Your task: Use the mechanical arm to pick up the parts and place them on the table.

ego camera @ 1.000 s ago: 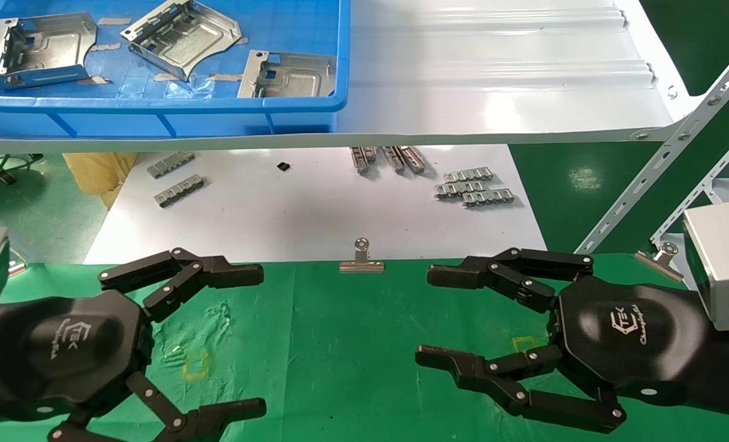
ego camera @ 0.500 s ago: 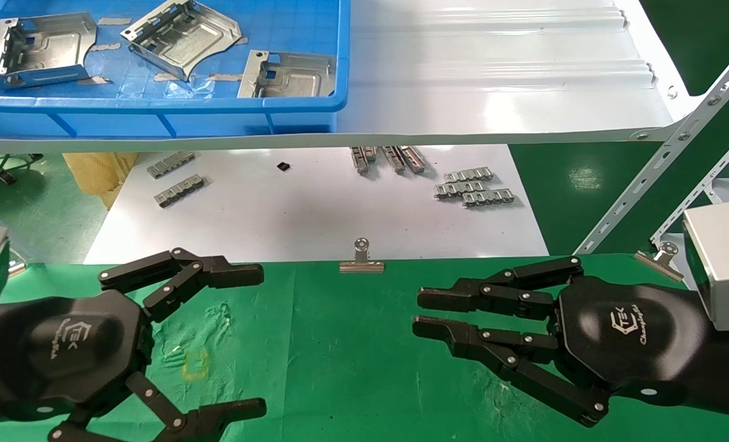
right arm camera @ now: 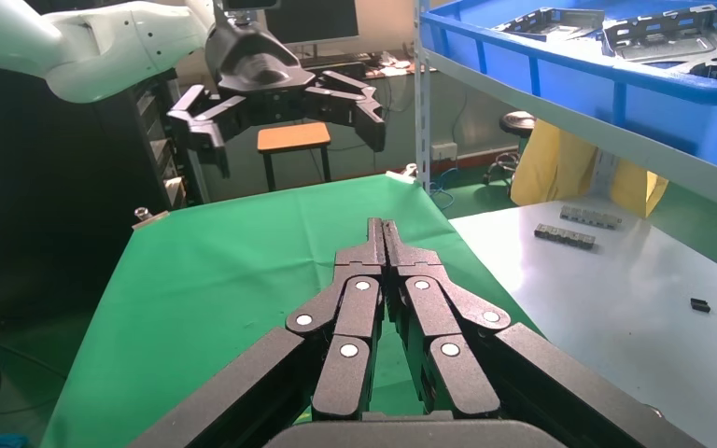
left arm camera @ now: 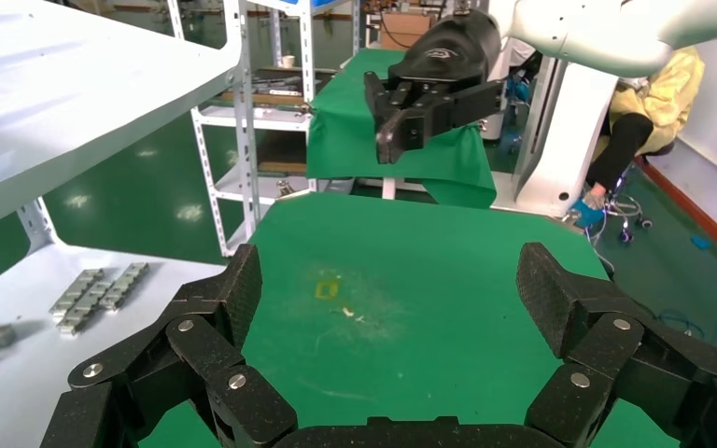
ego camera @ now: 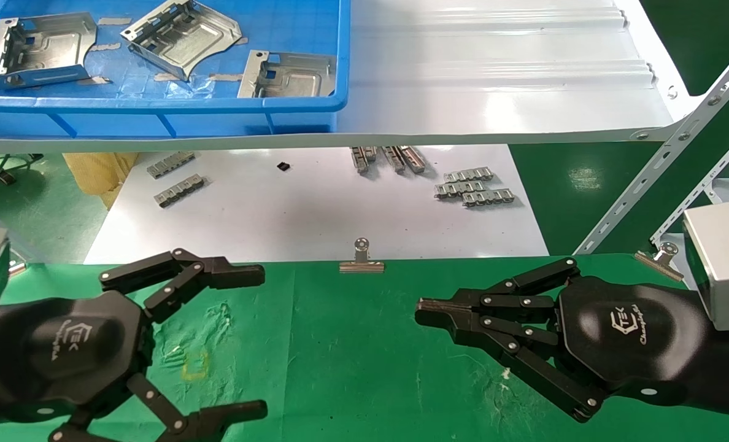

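Three silver sheet-metal brackets lie in a blue tray on the upper white shelf; they also show in the right wrist view. My right gripper is shut and empty, high over the green cloth table, pointing left; its closed fingertips show in the right wrist view. My left gripper is open and empty over the cloth at the near left, its fingers spread wide.
Small grey toothed strips lie on the white board below the shelf. A silver binder clip holds the cloth's far edge, another at the right. Yellow square outline on the cloth. Slanted perforated rack struts stand at right.
My right gripper's fingers have closed from wide open to fully shut, with nothing between them. The left arm has not moved.
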Available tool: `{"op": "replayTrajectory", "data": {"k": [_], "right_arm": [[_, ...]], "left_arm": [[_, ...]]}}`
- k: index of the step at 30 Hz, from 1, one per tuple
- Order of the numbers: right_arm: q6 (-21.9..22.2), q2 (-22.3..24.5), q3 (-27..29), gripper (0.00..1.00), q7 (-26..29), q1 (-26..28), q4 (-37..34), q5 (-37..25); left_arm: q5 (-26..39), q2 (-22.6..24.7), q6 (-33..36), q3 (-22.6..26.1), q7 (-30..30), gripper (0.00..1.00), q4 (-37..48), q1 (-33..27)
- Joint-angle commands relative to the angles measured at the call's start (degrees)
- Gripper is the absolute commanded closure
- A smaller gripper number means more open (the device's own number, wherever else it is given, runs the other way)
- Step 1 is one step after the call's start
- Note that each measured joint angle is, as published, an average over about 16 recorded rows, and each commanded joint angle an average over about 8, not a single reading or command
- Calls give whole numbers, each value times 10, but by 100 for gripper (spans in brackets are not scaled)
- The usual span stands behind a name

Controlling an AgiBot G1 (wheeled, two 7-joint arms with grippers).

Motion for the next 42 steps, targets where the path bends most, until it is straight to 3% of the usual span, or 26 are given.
{"op": "replayTrajectory", "data": {"k": [1,7,8,9,15,16,22,23,24,31,42], "right_arm": [[0,0,0,86,0,0,0,0],[0,0,0,11,0,0,0,0],[0,0,0,2,0,0,0,0],[0,0,0,0,0,0,0,0],[0,0,0,0,0,0,0,0],[0,0,0,0,0,0,0,0],[0,0,0,0,0,0,0,0],[0,0,0,0,0,0,0,0],[0,0,0,0,0,0,0,0],[0,0,0,0,0,0,0,0],[0,0,0,0,0,0,0,0]], "left_arm": [[-4,1,-2,-3,1,0,-4,-6],[68,43,-21,18,2,0,86,-149],[88,54,-26,26,5,0,113,-179],[109,66,-31,34,10,0,142,-208],[222,141,-96,75,55,2,326,-351],[236,153,-112,79,61,11,354,-367],[305,212,-218,104,95,86,509,-446],[314,220,-236,108,98,96,532,-456],[322,228,-253,112,101,100,554,-465],[361,265,-338,131,111,100,659,-504],[369,271,-349,137,114,100,710,-520]]}}
